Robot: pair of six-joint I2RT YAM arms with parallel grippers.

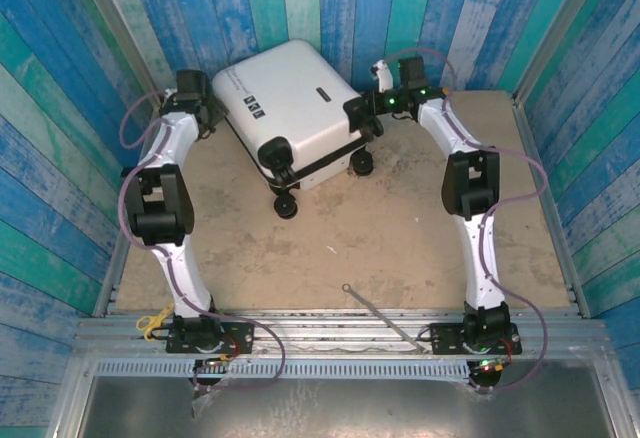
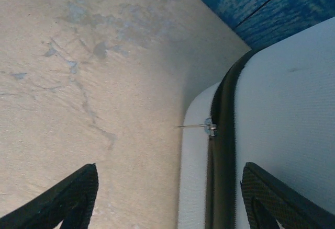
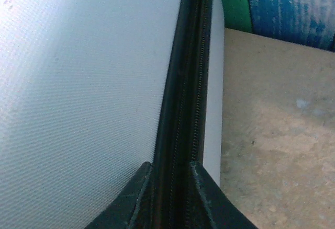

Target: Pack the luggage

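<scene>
The left end effector and right end effector flank the large white hard-shell suitcase, which lies closed on the tan surface in the top view. The left wrist view shows the left fingers spread wide, straddling the shell's edge. In the right wrist view, the right fingers are closing over the black zipper seam.

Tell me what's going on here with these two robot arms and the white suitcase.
Two arms are working on the closed white suitcase, which lies on the table. The right gripper is closing over the black zipper seam along one side of the case. The left gripper is open at the opposite side, straddling the corner where the metal zipper pull sticks out. It looks like the zipping-up stage, though how far the zipper has run is unclear.
</scene>
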